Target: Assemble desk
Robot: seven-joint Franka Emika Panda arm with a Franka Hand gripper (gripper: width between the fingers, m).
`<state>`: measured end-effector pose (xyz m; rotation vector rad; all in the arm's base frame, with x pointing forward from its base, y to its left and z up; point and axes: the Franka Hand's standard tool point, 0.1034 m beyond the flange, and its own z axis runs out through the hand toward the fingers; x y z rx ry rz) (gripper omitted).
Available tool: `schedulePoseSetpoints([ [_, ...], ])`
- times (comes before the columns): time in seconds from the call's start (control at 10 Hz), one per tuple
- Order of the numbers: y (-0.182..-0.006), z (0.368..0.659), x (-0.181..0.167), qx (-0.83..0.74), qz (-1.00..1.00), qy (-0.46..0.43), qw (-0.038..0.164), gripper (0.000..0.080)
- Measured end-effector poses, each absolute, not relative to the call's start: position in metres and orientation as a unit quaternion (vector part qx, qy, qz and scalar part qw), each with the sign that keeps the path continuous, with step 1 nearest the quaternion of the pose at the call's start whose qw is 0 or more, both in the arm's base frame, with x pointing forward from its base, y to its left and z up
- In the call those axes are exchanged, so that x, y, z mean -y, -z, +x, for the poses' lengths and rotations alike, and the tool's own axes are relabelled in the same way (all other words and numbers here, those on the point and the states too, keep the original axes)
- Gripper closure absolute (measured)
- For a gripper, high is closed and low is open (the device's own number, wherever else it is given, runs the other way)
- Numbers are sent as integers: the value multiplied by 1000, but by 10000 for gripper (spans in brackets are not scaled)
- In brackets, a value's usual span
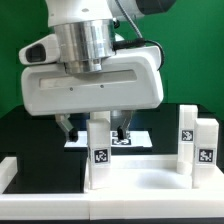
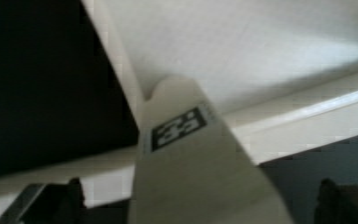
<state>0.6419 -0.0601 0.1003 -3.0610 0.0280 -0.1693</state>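
Observation:
The desk's white tabletop (image 1: pixel 150 190) lies at the front of the black table. One white leg (image 1: pixel 98 152) with a square tag stands upright on it. My gripper (image 1: pixel 95 130) hangs right over this leg, open, with one finger on each side of its top. In the wrist view the leg (image 2: pixel 185 150) runs up the middle between the two dark fingertips (image 2: pixel 51 200), with a gap on each side; the tabletop's surface (image 2: pixel 247 50) and rim (image 2: pixel 318 110) lie beyond. Two more tagged legs (image 1: pixel 187 140) (image 1: pixel 205 150) stand upright at the tabletop's end on the exterior view's right.
The marker board (image 1: pixel 138 140) lies flat on the table behind the gripper. A white rail (image 1: pixel 8 172) edges the table on the exterior view's left. A green wall stands behind.

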Motion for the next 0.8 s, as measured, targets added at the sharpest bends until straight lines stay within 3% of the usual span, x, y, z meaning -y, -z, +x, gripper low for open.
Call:
schedulePoseSetpoints([
  [0.1,-99,641,62,-12,-998,60,35,150],
  [0.3,-99,641,61,-50,-996,58,37,403],
  [0.4,-99,641,61,-73,-995,57,39,403],
  [0.5,-98,641,61,-120,-990,55,42,512],
  [0.8,-98,641,61,-232,-970,50,48,512],
])
